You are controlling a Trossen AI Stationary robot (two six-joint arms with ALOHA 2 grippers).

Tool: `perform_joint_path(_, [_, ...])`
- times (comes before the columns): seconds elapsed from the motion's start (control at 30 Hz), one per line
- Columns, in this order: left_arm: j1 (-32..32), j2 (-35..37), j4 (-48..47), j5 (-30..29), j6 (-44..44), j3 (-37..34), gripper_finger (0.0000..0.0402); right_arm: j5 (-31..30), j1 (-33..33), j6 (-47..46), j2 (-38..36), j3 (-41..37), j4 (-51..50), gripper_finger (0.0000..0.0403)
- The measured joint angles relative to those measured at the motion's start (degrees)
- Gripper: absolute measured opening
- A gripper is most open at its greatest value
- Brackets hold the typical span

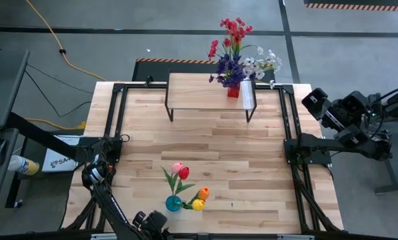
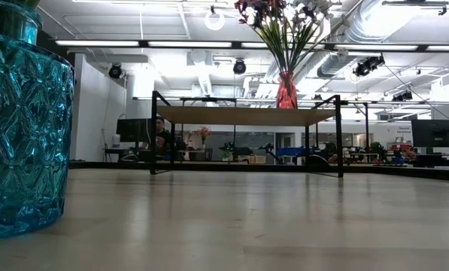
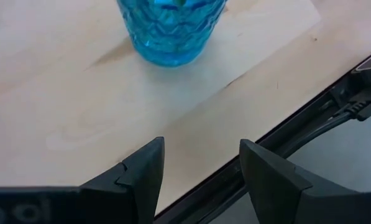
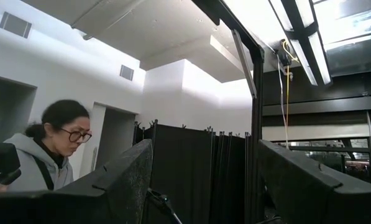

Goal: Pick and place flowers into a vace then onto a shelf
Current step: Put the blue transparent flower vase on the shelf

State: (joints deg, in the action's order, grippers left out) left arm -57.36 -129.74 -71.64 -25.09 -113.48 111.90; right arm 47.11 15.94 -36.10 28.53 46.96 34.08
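The long green-stemmed artificial flowers stand in two bunches. The tulips point(image 1: 185, 183), pink, red, orange and yellow, sit in a small blue cut-glass vase point(image 1: 174, 203) on the near part of the light wooden bench point(image 1: 239, 167), close to its front edge; the pink and red heads lean toward the middle of the bench, and the orange and yellow heads hang low just beside the vase. In the low view that blue vase point(image 2: 21, 128) fills the near left side. The small-blossom sprigs point(image 1: 235, 50), red, purple and white, stand in a red glass vase point(image 1: 233, 90) on the low rectangular shelf with a light wooden top and thin black metal legs point(image 1: 199, 90), toward its right end. The shelf stands at the far edge of the bench, well apart from the blue vase.

The left gripper point(image 3: 201, 165) is at the front edge of the bench, near the blue vase point(image 3: 171, 28) but not touching it; its fingers point(image 3: 145, 171) stand apart with nothing between them. The right gripper point(image 4: 204, 180) is lifted off to the right of the bench, pointing into the room, its fingers point(image 4: 126, 180) apart and holding nothing. In the right wrist view a person in a grey hooded top and glasses point(image 4: 45, 155) shows beyond them.
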Motion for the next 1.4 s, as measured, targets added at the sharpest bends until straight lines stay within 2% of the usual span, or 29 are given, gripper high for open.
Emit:
perform_joint_path(0.63, [0.00,0.01,-0.76,-1.17,-5.05,0.00,0.0239,-0.02,0.01,0.07,0.01,0.00,-0.39,0.0280])
perform_joint_path(1.13, [0.15,0.01,-2.21,-1.17,-5.46,0.00,0.0239,-0.02,0.01,-0.07,-0.01,0.00,-0.39,0.0279])
perform_joint_path(1.4, [0.15,0.03,0.47,-1.79,-3.84,0.00,0.0239,-0.02,0.02,-0.03,0.00,0.00,-0.39,0.0280])
